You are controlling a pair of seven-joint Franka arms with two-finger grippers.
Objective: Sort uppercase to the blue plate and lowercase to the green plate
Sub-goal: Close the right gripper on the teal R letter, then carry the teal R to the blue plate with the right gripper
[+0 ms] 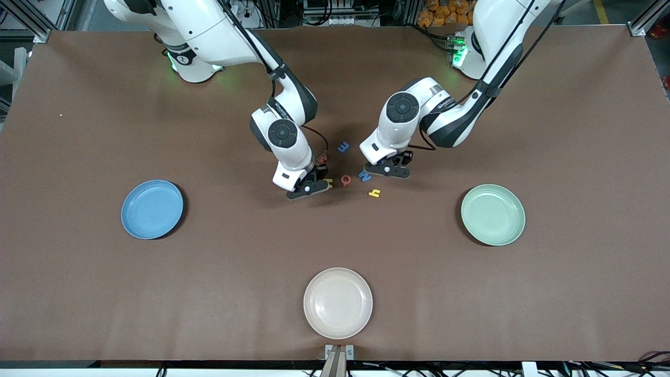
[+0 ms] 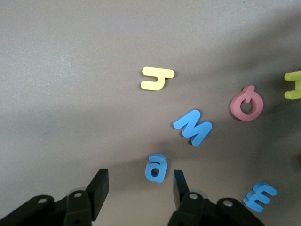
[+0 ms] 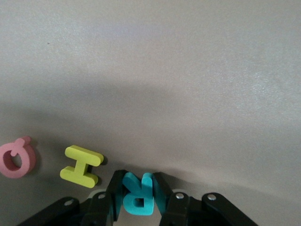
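Front view shows us the cream plate (image 1: 337,302) nearest the camera, with nothing on it. Farther up sit the blue plate (image 1: 152,209) toward the right arm's end of the worktop (image 1: 78,293) and the green plate (image 1: 492,214) toward the left arm's end, both still without letters. Between them, farther from the camera, lies the little pile of letters. Our right gripper (image 3: 137,197) is closing on the teal R (image 3: 138,193), down at the worktop, with the yellow H (image 3: 82,165) just beside it and the red Q (image 3: 16,157) near. Our left gripper (image 2: 139,184) is low over the blue a (image 2: 156,167) with its jaws standing apart on either side, not yet squeezing. The blue W (image 2: 193,127) and yellow y (image 2: 156,77) lie close by. We think these foam letters are light and squashy, so we pinch them gently across their flat sides. We see lots of bare worktop on the way to each plate, so only the raised rims need clearing.
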